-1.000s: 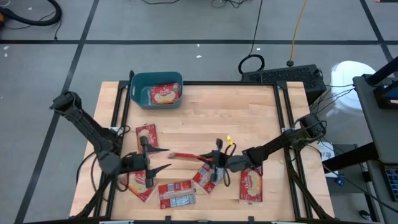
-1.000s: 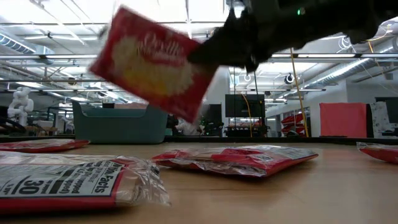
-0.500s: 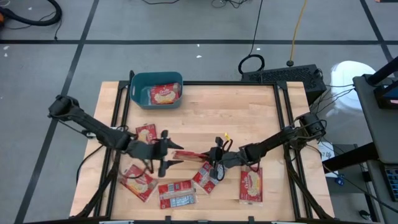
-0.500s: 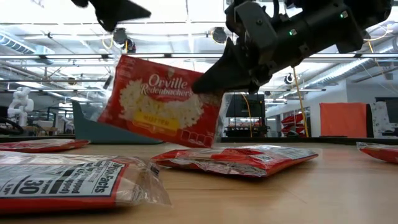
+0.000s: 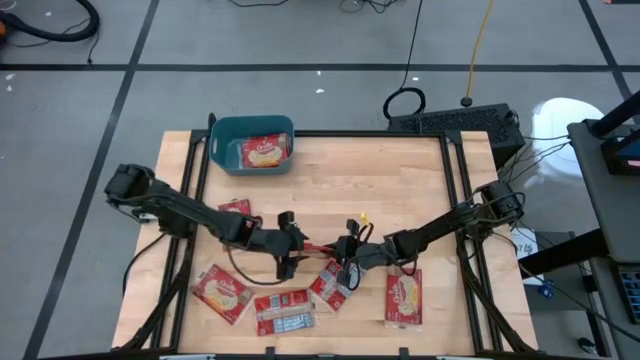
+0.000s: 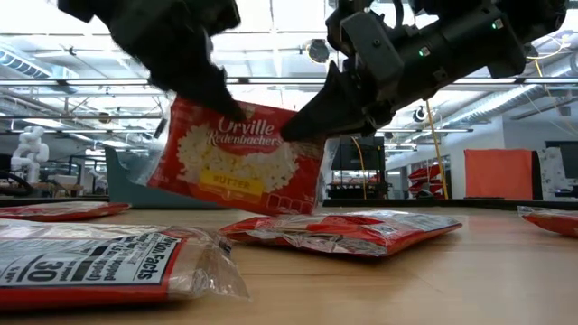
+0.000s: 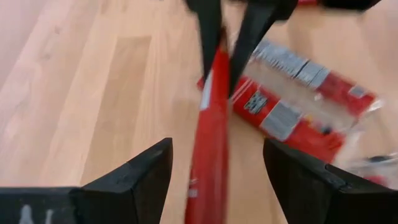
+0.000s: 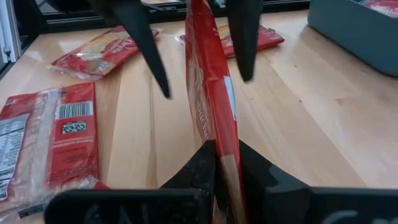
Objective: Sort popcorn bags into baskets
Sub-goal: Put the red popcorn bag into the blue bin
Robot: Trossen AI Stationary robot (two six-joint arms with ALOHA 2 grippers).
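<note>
The right tool (image 6: 302,126) pinches one edge of a popcorn bag (image 6: 239,158) held above the desk (image 5: 400,190), the left tool (image 5: 296,243) spread open around its far edge; light, floppy, slick film, best gripped at the rim

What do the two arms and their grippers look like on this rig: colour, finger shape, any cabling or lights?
Both arms are black with jointed, tube-like links. The left gripper and right gripper each carry two dark fingers tapering to narrow tips. A black cable loops beneath the left arm in the high view. Small green lights show on the right arm's wrist housing.
</note>
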